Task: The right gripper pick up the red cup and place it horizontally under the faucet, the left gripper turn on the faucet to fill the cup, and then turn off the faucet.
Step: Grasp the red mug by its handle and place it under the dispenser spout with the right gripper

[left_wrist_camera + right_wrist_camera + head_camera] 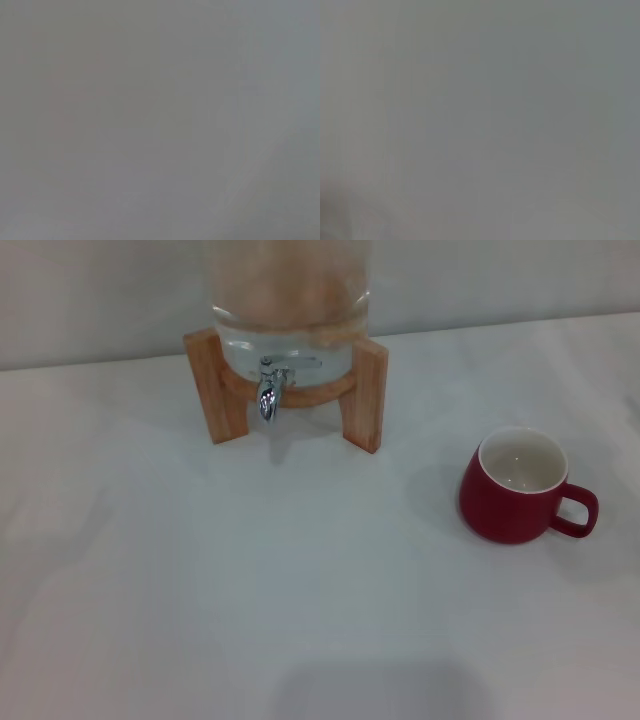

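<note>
Red cup (pixel 515 490) sitting upright near tabletop's right edge | faucet (pixel 270 390) waiting toward far edge | both grippers showing nowhere, claw state untellable | risk: rounded cup slipping, tipping during grasp.

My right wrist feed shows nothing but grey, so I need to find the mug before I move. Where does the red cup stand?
Observer: In the head view the red cup stands upright on the right side of the table, with its handle pointing right.
Operator: Is it under the faucet yet?
Observer: No. The faucet is farther back and to the cup's left, and nothing stands below its spout.
Operator: Is a tool near either of them?
Observer: Neither the left tool nor the right tool shows in the head view.
</note>
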### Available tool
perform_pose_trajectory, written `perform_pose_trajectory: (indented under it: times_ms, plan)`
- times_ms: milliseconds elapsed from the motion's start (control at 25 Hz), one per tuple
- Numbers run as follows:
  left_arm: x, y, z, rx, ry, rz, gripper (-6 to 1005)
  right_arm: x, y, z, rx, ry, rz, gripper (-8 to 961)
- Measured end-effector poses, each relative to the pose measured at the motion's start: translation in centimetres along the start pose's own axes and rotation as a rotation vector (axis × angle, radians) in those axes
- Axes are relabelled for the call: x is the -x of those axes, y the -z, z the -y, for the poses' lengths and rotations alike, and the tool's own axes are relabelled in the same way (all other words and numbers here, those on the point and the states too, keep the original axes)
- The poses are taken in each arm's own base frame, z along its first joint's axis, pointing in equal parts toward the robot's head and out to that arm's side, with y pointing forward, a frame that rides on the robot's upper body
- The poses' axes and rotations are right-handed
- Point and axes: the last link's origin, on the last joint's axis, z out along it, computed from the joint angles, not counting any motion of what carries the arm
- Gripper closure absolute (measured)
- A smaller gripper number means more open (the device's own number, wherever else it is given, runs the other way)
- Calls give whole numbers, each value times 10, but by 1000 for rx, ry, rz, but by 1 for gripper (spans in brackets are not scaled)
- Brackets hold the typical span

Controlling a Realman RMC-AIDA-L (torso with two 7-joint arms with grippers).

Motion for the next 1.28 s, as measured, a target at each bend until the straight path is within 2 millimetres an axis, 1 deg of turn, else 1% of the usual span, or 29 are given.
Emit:
perform_pose_trajectory:
  times_ms: [800,1280]
  plan:
    - [-1,-1,0,2,-2,0,153,3,-3,0,11,19,-2,295]
    - [-1,-1,0,2,-2,0,153,1,-1,-1,26,32,-25,295]
